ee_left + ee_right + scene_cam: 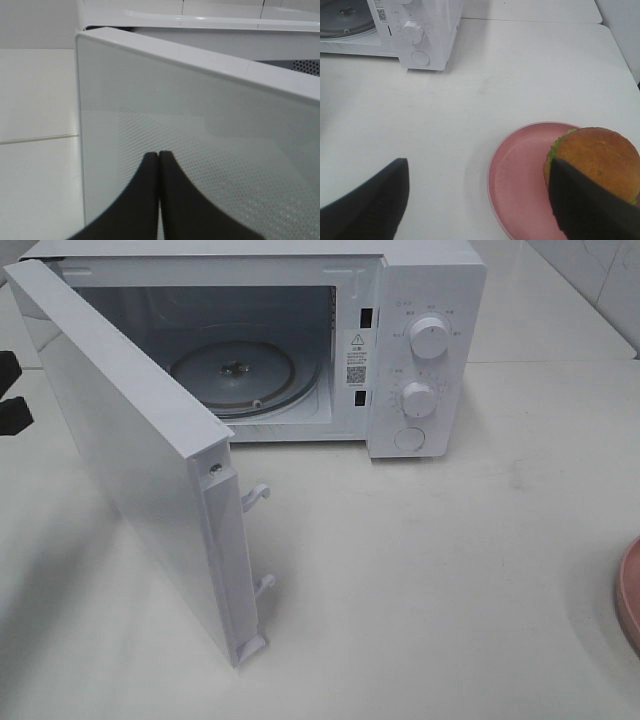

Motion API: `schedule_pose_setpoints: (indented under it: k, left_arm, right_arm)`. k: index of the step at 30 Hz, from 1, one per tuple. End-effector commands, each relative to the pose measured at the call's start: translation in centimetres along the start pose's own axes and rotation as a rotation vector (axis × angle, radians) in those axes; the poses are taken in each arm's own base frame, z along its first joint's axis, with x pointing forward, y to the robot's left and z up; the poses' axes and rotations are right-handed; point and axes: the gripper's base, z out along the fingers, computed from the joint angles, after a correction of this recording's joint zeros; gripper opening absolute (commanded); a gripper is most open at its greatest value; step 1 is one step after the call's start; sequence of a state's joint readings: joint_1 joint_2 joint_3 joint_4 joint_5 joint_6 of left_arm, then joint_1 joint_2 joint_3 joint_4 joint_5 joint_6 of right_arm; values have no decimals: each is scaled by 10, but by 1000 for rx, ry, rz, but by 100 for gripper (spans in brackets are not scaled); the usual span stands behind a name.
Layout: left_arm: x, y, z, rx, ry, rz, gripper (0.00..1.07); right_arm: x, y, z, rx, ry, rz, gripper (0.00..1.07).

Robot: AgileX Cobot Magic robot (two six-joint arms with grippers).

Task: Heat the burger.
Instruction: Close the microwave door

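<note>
The burger point(600, 157), with a golden-brown bun and green lettuce, sits on a pink plate point(520, 185) in the right wrist view. My right gripper point(479, 165) hovers open above the plate, and one finger point(585, 205) covers part of the burger. The exterior view catches only the plate's rim point(631, 595) at the right edge, not the burger. The white microwave point(425, 300) stands open, its door point(140, 460) swung out to the left and its glass turntable point(235, 375) bare. My left gripper point(159, 156) is shut with nothing in it, close to the door's outer face point(200, 140).
The microwave has two knobs point(430, 337) and a round button point(410, 438) on its right panel. Latch hooks point(256, 496) stick out from the door's free edge. White tabletop point(430, 570) lies between the microwave and the plate. A dark part of the left arm point(12, 415) shows at the left edge.
</note>
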State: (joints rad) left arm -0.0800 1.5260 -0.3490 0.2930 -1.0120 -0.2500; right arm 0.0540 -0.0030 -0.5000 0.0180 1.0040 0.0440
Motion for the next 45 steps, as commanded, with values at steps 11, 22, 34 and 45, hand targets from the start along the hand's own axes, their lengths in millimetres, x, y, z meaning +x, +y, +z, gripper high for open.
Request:
schedule_pose_setpoints:
  k: [11, 22, 34, 45]
  left_arm:
    - [5, -24, 26, 118, 7, -13, 0]
    - [9, -53, 59, 204, 47, -1, 0]
    - [8, -88, 98, 230, 57, -41, 0]
    - [4, -118, 123, 212, 28, -92, 0]
  right_arm:
    - [2, 0, -3, 2, -33, -1, 75]
    - [2, 0, -3, 2, -33, -1, 75]
    - [2, 0, -3, 2, -33, -1, 75]
    - [2, 0, -3, 2, -33, -1, 75]
